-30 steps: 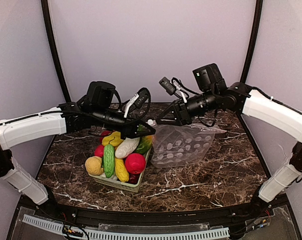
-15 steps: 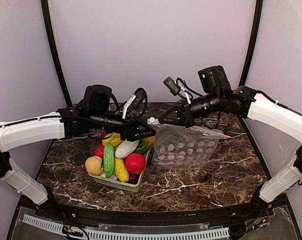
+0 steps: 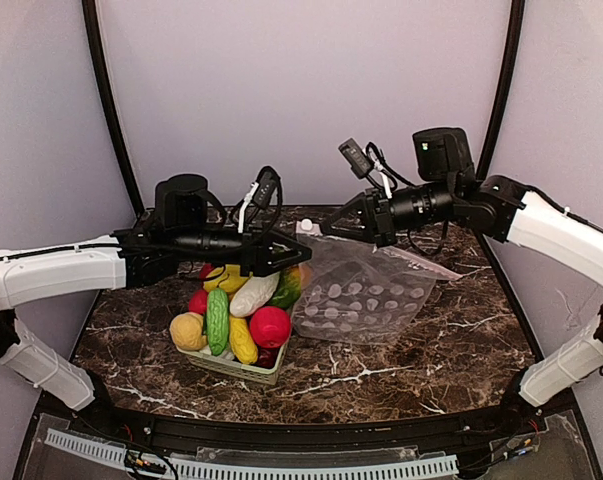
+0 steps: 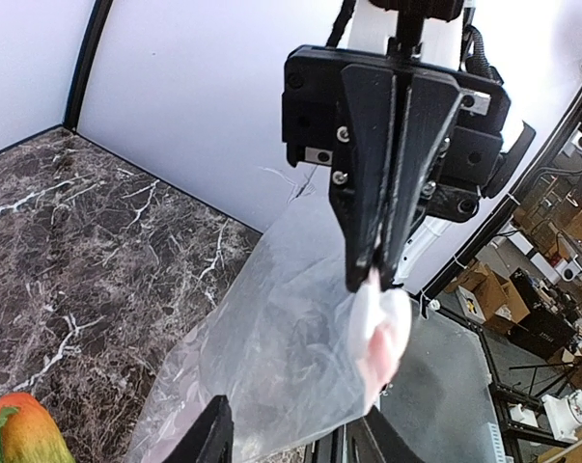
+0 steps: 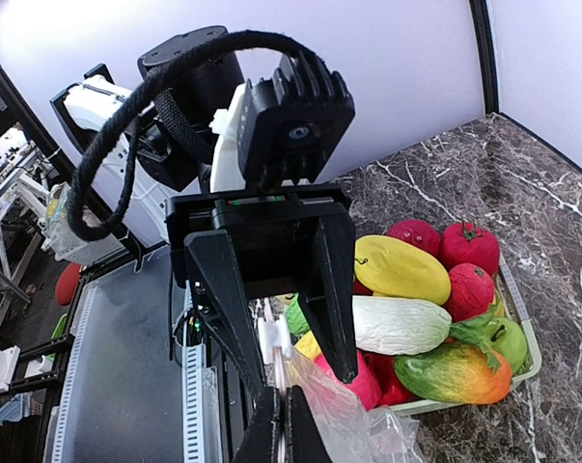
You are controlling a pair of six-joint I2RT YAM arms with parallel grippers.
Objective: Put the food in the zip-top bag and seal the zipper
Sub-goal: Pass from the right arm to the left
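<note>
One swap just made | food [image 3: 231, 318]: all in basket [image 3: 243, 371], left of centre | left gripper [image 5: 302, 378]: now open, holds nothing | bag [image 3: 366, 300]: centre desk [image 3: 451, 350], left edge lifted | right gripper [image 4: 374, 278]: newly clamped on bag, mouth-opening pending

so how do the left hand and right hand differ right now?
The left hand stands open, holding nothing; the right hand is shut on the edge of the zip-top bag. The left hand hangs above the basket of food; the right hand is above the bag. Both face each other tip to tip, off the table.
</note>
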